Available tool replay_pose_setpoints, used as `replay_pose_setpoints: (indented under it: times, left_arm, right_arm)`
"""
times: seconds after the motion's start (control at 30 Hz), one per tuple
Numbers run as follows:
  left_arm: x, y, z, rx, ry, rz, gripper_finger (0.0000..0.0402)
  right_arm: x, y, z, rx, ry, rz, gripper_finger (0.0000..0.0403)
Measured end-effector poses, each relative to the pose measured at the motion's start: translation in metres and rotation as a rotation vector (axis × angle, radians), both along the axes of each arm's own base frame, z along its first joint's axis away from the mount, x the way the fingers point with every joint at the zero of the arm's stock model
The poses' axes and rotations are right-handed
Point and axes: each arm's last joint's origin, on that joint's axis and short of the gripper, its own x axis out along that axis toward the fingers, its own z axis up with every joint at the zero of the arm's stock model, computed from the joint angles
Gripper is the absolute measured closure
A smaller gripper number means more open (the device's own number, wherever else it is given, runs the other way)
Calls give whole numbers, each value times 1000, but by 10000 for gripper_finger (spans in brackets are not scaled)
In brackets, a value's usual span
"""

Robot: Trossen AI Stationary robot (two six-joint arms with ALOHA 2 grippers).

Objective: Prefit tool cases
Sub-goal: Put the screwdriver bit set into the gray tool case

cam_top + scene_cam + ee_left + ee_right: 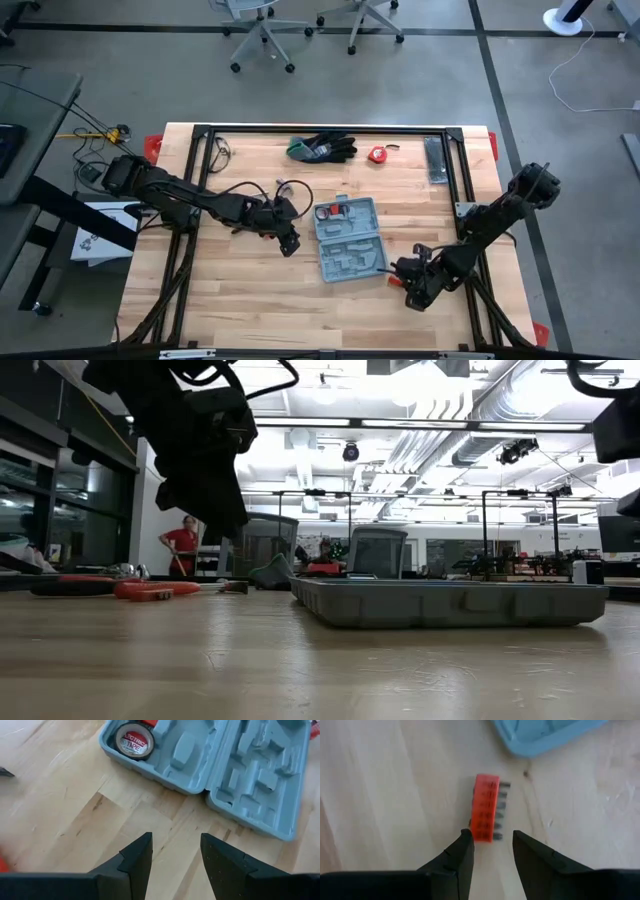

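Note:
The grey-blue tool case [350,240] lies open at the table's middle, its moulded recesses up, resting flat on its outer shells [450,602]. A roll of electrical tape [134,740] sits in one recess, and a red-handled tool [332,211] lies in the far half. My left gripper [175,845] hangs open above bare wood just left of the case [225,765]. My right gripper [492,840] is open near the case's near right corner [545,732], fingers pointing steeply down. A red bit holder [486,807] lies on the wood, and its nearer end shows between the fingertips. My right gripper's fingertips stand on either side of the red bit holder's nearer end [485,836], coming from above. There is room beside the bits, and I cannot tell whether either finger touches it. The holder appears to lie flat on the table.
Black-and-green gloves [322,148], a red tape measure [378,153] and a narrow dark grey bar [436,160] lie along the far edge. A black frame [330,129] borders the table. Bare wood stretches along the near side. A person in red [182,542] stands far behind.

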Motion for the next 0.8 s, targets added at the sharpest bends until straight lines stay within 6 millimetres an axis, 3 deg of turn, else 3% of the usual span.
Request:
replay_pose_setpoints:
  times: [0.17,0.37,0.63,0.8]
  left_arm:
    - [0,1,0,11,-6,29,241]
    - [0,1,0,18,-8,36,241]
    - [0,1,0,19,-8,37,241]
    - [0,1,0,25,-9,41,241]
  right_arm:
    - [1,1,0,1,-3,49,274]
    - [4,-2,1,3,-29,-52,274]
    - [11,-3,2,-4,-88,-19,274]
    - [8,-5,-5,-17,-69,-28,274]
